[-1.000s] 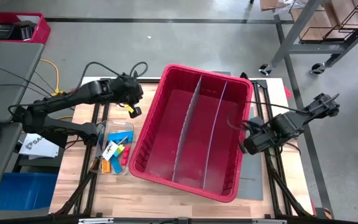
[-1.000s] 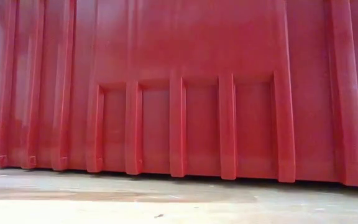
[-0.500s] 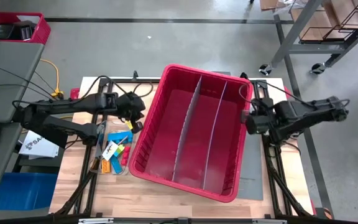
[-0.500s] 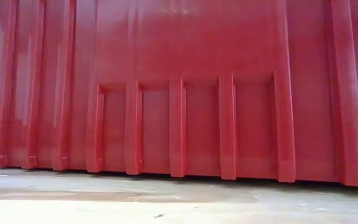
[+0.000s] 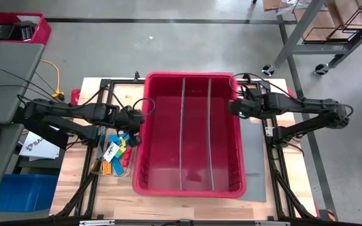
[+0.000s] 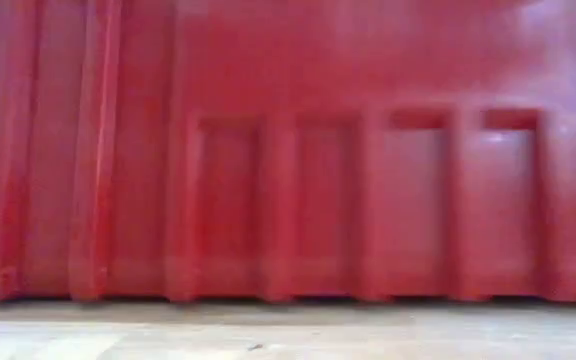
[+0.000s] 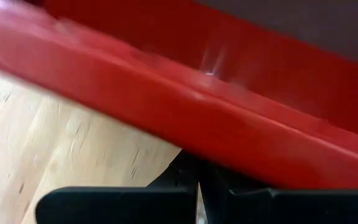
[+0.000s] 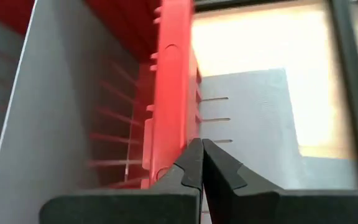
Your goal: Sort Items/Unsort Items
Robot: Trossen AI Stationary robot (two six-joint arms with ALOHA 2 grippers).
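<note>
Both grippers, left (image 5: pixel 136 119) and right (image 5: pixel 234 107), are pressing with closed fingers against the red bin's (image 5: pixel 190 188) sides; the items (image 5: pixel 115 152) are lying beside it, risking being swept away.

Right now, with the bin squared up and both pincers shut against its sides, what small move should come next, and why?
Probably back the left pincer off the red bin toward the items. The bin's three compartments look empty, while the items lie heaped beside its left wall. The right pincer can wait.
</note>
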